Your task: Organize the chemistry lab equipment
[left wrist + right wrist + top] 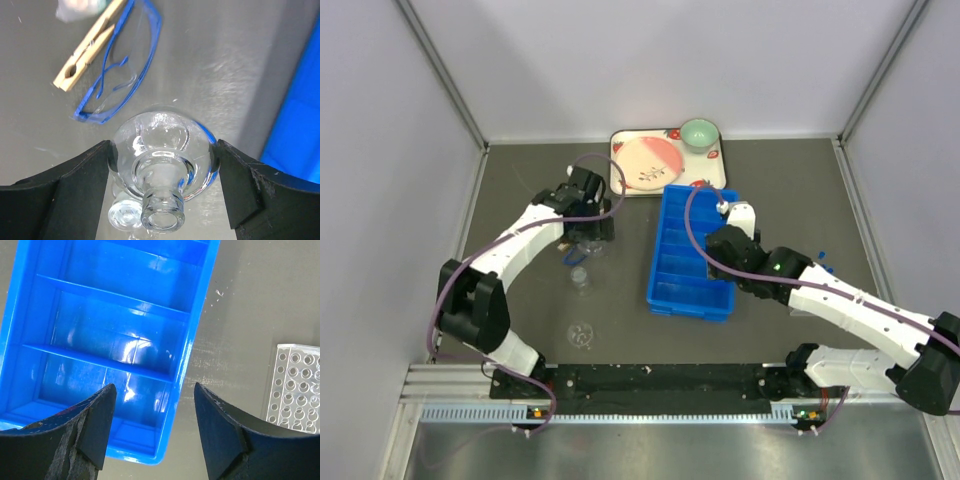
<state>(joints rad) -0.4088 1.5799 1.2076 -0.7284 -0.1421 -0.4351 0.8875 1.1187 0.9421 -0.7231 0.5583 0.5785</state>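
Big item first: blue bin (pixel 688 262). Your right fingers (pixel 225 430) hang open and empty over one end of it, with the tube rack (pixel 297 390) near it on the surface (pixel 790 200). The flask (pixel 162 150) sits between your left fingers (pixel 75 190), spread wide at the bulb's sides; can't tell if they grip. Risk: round glass slips on lift and hits the small glass piece (pixel 125 217) beside it.

Dark table (pixel 800 190) boxed in by pale walls (pixel 660 60)

The table has a matt charcoal top, evenly lit, with a faint sheen. Plain pale grey walls close its far side and both flanks, meeting at slanted metal posts (pixel 445 70). A slotted aluminium rail (pixel 440 378) runs along the table's near edge, with a brushed steel sheet (pixel 660 452) beyond it.
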